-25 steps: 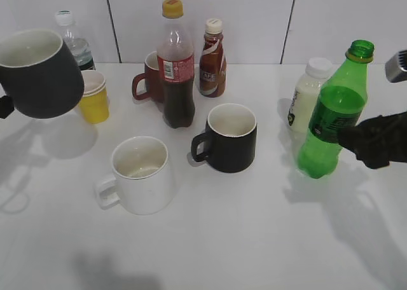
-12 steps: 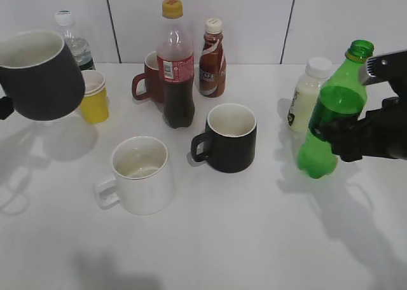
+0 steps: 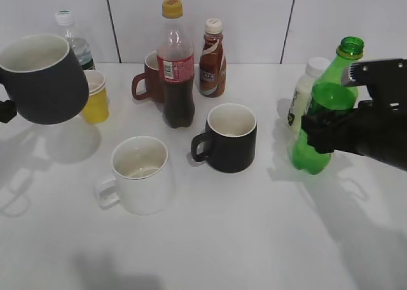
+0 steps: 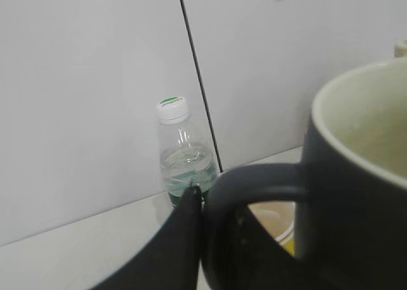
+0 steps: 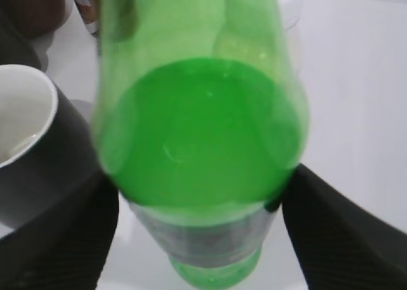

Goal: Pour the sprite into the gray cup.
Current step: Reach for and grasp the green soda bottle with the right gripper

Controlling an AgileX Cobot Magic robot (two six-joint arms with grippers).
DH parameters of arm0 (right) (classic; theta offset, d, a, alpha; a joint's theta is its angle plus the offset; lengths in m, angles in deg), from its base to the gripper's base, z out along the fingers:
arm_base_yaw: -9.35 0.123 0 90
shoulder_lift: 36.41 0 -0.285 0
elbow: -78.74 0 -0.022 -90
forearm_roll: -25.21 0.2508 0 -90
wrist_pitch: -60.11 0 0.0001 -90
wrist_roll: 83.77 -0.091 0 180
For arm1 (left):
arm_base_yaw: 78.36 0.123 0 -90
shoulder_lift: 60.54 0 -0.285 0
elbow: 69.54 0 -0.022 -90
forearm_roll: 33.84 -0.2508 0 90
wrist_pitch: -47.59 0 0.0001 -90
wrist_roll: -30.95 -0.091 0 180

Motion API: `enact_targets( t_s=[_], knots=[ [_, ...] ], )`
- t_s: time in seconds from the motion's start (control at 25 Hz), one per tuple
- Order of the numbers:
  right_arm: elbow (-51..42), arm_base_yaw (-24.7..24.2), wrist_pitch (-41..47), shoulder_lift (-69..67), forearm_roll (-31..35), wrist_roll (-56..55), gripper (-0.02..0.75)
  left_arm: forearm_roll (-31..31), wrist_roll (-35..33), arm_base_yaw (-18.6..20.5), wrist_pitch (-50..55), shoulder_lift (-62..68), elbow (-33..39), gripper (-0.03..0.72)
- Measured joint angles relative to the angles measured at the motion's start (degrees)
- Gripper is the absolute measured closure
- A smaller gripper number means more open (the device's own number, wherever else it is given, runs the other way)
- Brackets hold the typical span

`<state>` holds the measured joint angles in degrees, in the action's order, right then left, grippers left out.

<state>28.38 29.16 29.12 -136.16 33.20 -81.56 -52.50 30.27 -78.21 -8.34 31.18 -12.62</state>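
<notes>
The sprite (image 3: 321,115) is an uncapped green bottle, standing on the table at the right and tilted slightly. My right gripper (image 3: 331,134) is open around its middle; in the right wrist view the bottle (image 5: 200,131) fills the frame between my two black fingers (image 5: 331,233). The gray cup (image 3: 41,80) is held in the air at the far left, upright, white inside. My left gripper (image 4: 210,239) is shut on its loop handle (image 4: 254,182); the cup's body (image 4: 356,194) fills the right of the left wrist view.
On the white table stand a white mug (image 3: 140,174), a glossy black mug (image 3: 229,137), a cola bottle (image 3: 176,67), a brown mug (image 3: 149,77), a coffee bottle (image 3: 212,60), a yellow cup (image 3: 94,98), a clear water bottle (image 3: 71,39) and a white bottle (image 3: 304,99).
My right gripper has pushed the sprite a little left and back, closer in front of the white bottle. The gray cup has shifted slightly right and down.
</notes>
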Motion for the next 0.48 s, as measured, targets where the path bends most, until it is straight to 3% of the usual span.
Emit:
enact_targets(
  t_s=[0.28, 0.32, 0.44, 0.48],
  knots=[
    [-0.04, 0.00, -12.06, -8.34, -0.69, -2.20, 0.146, -0.05, 0.00, -0.04, 0.04, 0.00, 0.00, 0.636],
    [-0.06, 0.00, -13.82, -9.23, -0.69, -2.20, 0.167, -0.12, 0.00, -0.04, 0.04, 0.00, 0.00, 0.636],
    [-0.11, 0.00, -17.15, -10.63, -0.96, -2.20, 0.346, -1.52, 0.67, -0.04, 0.11, 0.00, 0.00, 0.636],
    [-0.11, 0.00, -17.21, -10.58, -1.08, -2.20, 0.363, -2.02, 1.71, -0.23, 0.33, 0.00, 0.00, 0.636]
  ],
)
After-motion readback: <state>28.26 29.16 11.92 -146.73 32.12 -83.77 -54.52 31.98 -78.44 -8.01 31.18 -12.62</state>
